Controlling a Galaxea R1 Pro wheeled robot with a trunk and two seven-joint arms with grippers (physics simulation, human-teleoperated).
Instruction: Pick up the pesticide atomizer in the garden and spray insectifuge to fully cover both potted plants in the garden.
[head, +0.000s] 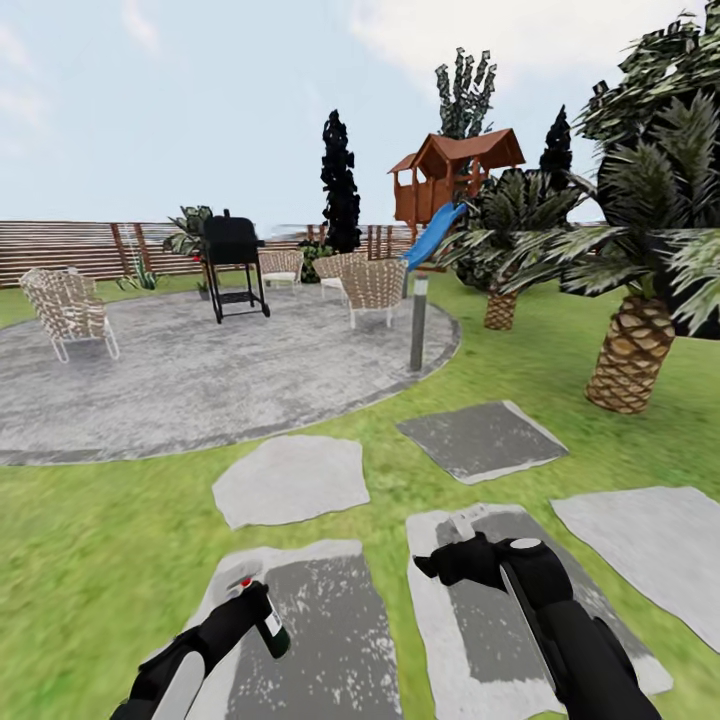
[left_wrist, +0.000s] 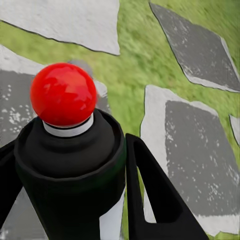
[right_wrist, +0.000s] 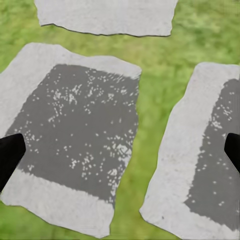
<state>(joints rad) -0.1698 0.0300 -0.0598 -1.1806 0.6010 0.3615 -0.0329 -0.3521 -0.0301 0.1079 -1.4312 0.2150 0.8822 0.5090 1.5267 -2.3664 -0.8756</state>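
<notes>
Garden scene, counted from the round patio (head: 180, 380):

- Stepping stones (head: 290, 478): five, on the lawn (head: 90, 540) on the near side of the patio.
- Wicker chairs (head: 68, 312): four, on the patio.
- Black grill (head: 234, 262): one, on the patio, between the chairs.
- Grey bollard lamp (head: 419, 322): one, at the patio's rim.
- Palms (head: 640, 300): two, beyond the lamp, off the patio.

Pesticide atomizer (head: 264, 618): one, clamped in the left gripper (head: 248, 612) above a near-side stone; white label present (no legible writing), red tip up.

Right gripper (head: 432, 566): empty, fingers spread wide above a neighbouring stone.
</notes>
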